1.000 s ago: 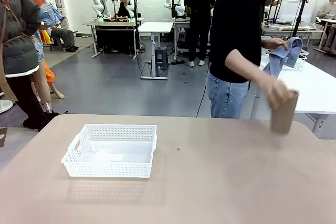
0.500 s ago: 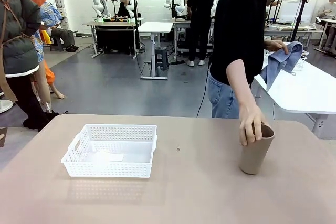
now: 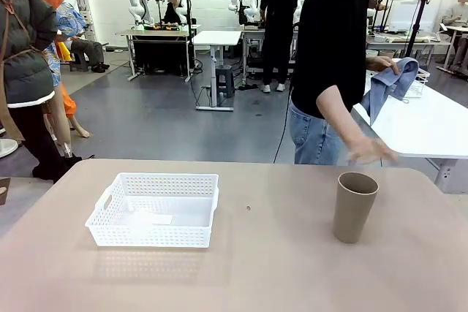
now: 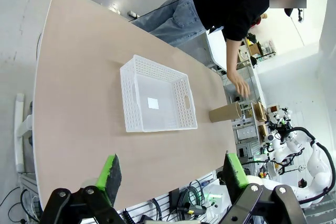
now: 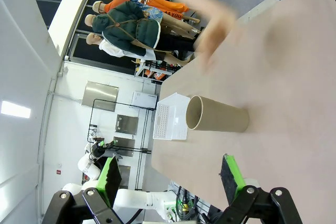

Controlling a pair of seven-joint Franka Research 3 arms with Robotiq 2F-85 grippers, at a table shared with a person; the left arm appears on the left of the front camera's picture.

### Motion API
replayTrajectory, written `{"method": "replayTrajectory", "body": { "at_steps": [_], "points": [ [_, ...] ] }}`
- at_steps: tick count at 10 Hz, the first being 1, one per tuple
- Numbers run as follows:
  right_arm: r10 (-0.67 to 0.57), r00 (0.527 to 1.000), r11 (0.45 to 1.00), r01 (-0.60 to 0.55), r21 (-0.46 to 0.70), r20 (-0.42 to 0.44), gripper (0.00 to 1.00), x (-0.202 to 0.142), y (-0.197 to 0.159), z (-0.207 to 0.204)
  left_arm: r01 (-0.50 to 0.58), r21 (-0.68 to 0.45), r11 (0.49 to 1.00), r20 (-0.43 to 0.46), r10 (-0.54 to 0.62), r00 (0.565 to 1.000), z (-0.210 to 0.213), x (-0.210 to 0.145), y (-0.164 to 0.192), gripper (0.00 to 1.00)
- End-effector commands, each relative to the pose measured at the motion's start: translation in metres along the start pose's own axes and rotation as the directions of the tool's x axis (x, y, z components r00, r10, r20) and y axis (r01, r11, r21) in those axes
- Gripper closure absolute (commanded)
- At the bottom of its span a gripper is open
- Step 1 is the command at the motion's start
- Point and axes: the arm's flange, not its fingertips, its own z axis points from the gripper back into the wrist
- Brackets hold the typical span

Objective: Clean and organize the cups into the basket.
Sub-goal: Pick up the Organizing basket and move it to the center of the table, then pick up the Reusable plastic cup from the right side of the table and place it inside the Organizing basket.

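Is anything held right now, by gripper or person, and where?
The left gripper and right gripper are open and empty. The person's hand grips a blue cloth at its top; the cup stands free.

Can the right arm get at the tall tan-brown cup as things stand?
Probably yes. The tall tan-brown matte cup stands upright on the bare beige table, ahead of the open right claw; the person's hand is close but apart from it.

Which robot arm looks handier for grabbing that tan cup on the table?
Probably the right. The tan matte cup stands upright on the robot's right side, close before the open right gripper; the left gripper sees it beyond the white lattice basket.
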Motion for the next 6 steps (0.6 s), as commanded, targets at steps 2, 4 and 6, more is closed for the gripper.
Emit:
{"method": "replayTrajectory", "body": {
  "at_steps": [2, 4, 6],
  "points": [
    [0.000, 1.000, 1.000, 0.000, 0.006, 0.003, 0.00, 0.000, -0.001, 0.001, -0.002, -0.004, 1.000, 0.006, 0.002, 1.000, 0.003, 0.000, 0.002, 0.00],
    [0.275, 0.956, 0.961, -0.273, 0.031, -0.103, 0.00, -0.014, 0.001, -0.011, 0.107, 0.037, 0.994, -0.036, -0.106, 0.994, -0.003, -0.003, -0.009, 0.00],
    [0.569, 0.801, 0.819, -0.573, 0.035, -0.184, 0.00, -0.034, 0.001, -0.051, 0.285, 0.134, 0.949, -0.135, -0.267, 0.954, -0.019, 0.001, -0.039, 0.00]
  ]
}}
